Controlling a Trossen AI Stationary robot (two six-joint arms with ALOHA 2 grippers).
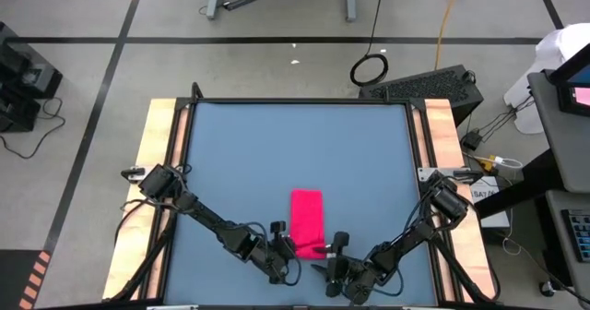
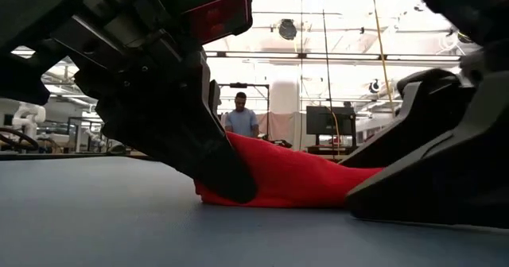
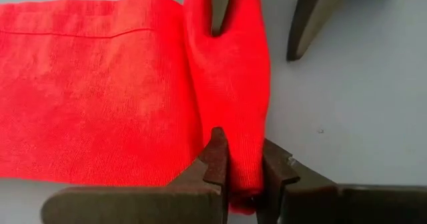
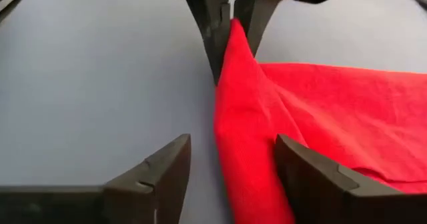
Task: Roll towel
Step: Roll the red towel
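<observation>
The red-pink towel (image 1: 307, 216) lies as a narrow folded strip on the blue table, running from near to far, with its near end raised in a ridge (image 4: 233, 84). My left gripper (image 1: 293, 248) is shut on that near end at the towel's left side. My right gripper (image 1: 330, 250) is open at the towel's right side. Its two fingers (image 4: 167, 171) stand on either side of the ridge, one over bare table and the other (image 4: 313, 177) over the cloth. I cannot tell whether it touches the towel. My left gripper pinches the towel's near end (image 3: 243, 144) between its two fingers, on a folded ridge of several layers. The fingers come low and slanting from the table's near left. The pinched end stands raised off the table and the rest of the strip (image 3: 100, 97) lies flat.
Bare blue table (image 1: 295, 144) lies beyond the towel toward the far edge. Wooden rails (image 1: 159, 144) run along the table's left and right sides. A person (image 2: 241, 116) stands in the room far behind the table.
</observation>
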